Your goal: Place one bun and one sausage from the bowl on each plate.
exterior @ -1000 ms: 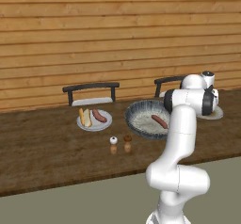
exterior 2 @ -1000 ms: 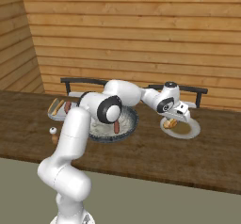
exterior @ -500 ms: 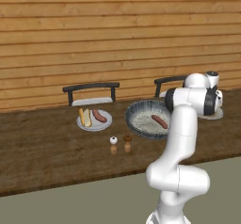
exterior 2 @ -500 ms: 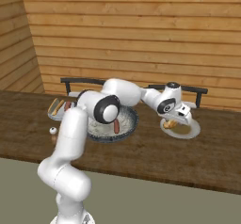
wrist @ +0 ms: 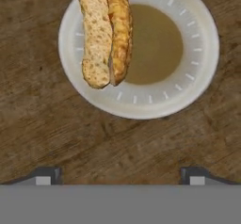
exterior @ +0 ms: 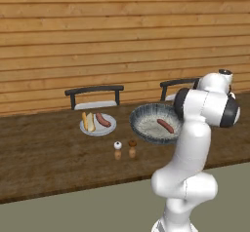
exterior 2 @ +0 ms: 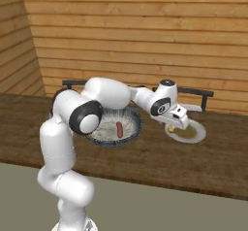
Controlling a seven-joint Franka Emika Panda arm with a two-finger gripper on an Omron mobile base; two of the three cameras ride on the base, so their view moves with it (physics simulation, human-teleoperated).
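The bun (wrist: 106, 35) lies on the right-hand plate (wrist: 188, 84), off to one side of it, with bare plate beside it; we see nothing between the gripper (wrist: 120, 175) tips, which stand wide apart and empty above the wood counter (wrist: 56, 138) just off the plate's rim. The other plate (exterior: 108, 128) already carries a bun and a sausage. One sausage (exterior: 165, 125) is left in the bowl (exterior: 138, 128), lying near its middle. So we judge the bun drop done and the next step is fetching that sausage. To do it well we lift straight up clear of the bun, swing over the bowl, line the jaws across the sausage's short axis, grip mid-length, and set it on the bare side of the plate without nudging the bun.
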